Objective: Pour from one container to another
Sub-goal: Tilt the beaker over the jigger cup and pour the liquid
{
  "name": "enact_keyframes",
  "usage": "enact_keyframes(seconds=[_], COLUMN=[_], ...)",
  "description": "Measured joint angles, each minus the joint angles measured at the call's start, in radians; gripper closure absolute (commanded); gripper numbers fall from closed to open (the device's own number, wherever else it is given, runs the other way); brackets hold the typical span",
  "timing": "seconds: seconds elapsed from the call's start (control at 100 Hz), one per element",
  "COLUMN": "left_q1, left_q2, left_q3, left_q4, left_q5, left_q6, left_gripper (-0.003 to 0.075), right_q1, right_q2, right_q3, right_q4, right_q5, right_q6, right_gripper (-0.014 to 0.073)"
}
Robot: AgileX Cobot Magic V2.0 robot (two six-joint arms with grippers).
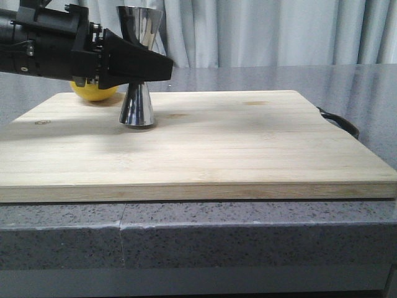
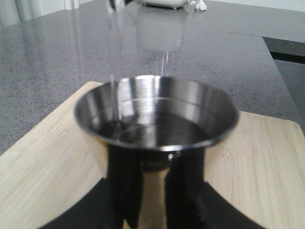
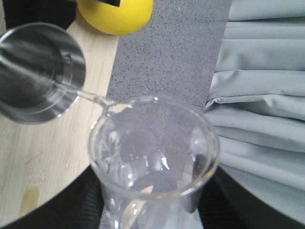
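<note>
- We see the steel jigger (image 1: 137, 68) standing upright on the wooden cutting board (image 1: 236, 143), toward its far left part, with a yellow lemon (image 1: 93, 92) just behind it.
- The left gripper (image 1: 139, 67) reaches in from the left and pinches the jigger at its narrow waist; in the left wrist view the black fingers (image 2: 121, 186) press against either side of the stem.
- In the right wrist view, the clear glass beaker (image 3: 152, 162) is tilted, its lip above and beside the jigger's upper cup (image 3: 38, 71).
- A thin stream of clear liquid (image 3: 88, 97) runs from the beaker's lip into the cup.
- The cup holds a pool of liquid (image 2: 157, 129).
- The right gripper's dark fingers (image 3: 76, 200) flank the beaker's body and hold it.
- The board lies on a grey speckled countertop (image 1: 198, 233).
</note>
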Motion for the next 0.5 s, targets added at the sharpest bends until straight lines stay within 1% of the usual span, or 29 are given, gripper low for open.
enact_keyframes(seconds=[0.17,0.3,0.41,0.5], left_q1=[0.0,0.0,0.0,0.0], left_q2=[0.0,0.0,0.0,0.0], left_q3=[0.0,0.0,0.0,0.0], left_q4=[0.0,0.0,0.0,0.002], left_q5=[0.0,0.0,0.0,0.0], left_q6=[0.0,0.0,0.0,0.0], left_gripper=[0.0586,0.0586,0.0586,0.0586], right_q1=[0.0,0.0,0.0,0.0], right_q2=[0.0,0.0,0.0,0.0], right_q3=[0.0,0.0,0.0,0.0], right_q4=[0.0,0.04,0.066,0.072], right_q5=[0.0,0.028,0.055,0.055], right_q6=[0.0,0.022,0.08,0.168], right_gripper=[0.0288,0.0288,0.0288,0.0288])
